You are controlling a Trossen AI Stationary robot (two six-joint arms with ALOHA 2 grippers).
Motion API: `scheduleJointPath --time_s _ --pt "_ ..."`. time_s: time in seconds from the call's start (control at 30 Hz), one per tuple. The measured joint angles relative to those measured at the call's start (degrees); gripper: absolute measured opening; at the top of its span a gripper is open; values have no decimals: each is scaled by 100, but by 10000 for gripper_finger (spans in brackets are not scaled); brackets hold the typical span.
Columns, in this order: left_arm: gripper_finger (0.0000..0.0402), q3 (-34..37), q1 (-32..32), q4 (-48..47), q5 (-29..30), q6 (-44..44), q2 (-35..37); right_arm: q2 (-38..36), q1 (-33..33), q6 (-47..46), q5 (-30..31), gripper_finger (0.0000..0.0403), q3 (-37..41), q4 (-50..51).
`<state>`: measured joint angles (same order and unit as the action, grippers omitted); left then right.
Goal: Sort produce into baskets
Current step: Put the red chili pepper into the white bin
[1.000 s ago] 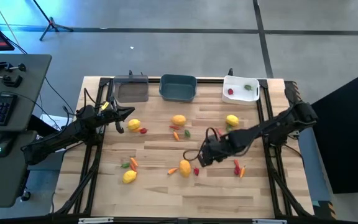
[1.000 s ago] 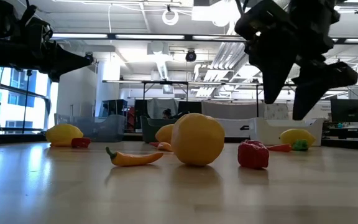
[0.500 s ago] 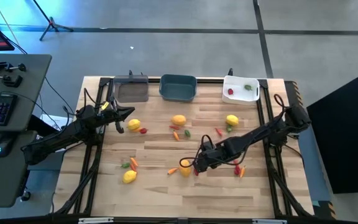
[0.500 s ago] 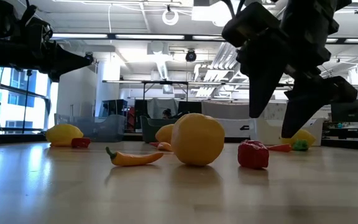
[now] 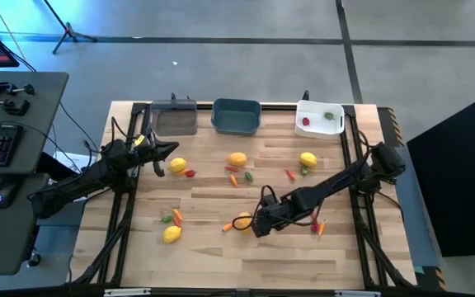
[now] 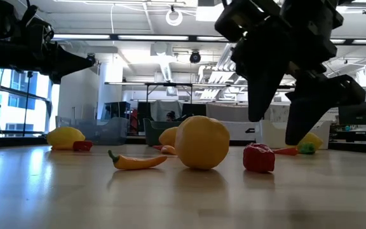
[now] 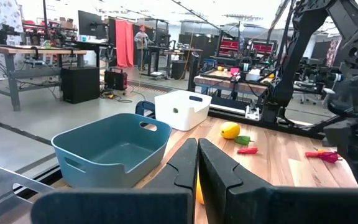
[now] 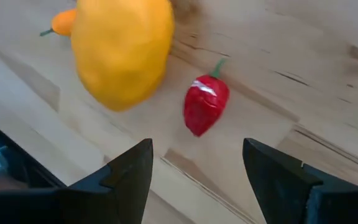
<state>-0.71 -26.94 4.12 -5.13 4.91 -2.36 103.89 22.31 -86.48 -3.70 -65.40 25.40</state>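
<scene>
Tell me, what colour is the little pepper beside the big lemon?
Red pepper, green stem; the right wrist view shows it best.

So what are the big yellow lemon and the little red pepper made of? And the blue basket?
The yellow lemon looks like smooth matte plastic or rubber, evenly coloured, probably a toy. The red pepper seems glossy plastic: a white shine sits on it, and its thin green stem looks moulded. The blue basket looks like hard plastic, with smooth walls, rounded corners and a cut-out handle.
</scene>
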Motion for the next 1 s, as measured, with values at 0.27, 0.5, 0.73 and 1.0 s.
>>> scheduleJointPath --time_s 0.27,0.5,0.73,1.0 --pt "0 0 1 0 0 0 -1 502 -17 193 6 238 -670 1090" --pt "0 0 0 0 2 0 -1 525 -17 209 279 238 -744 948" --pt "0 0 1 -2 0 0 -1 697 -24 307 454 225 -744 896" --pt "0 0 1 2 9 0 -1 868 -55 670 409 136 -744 688"
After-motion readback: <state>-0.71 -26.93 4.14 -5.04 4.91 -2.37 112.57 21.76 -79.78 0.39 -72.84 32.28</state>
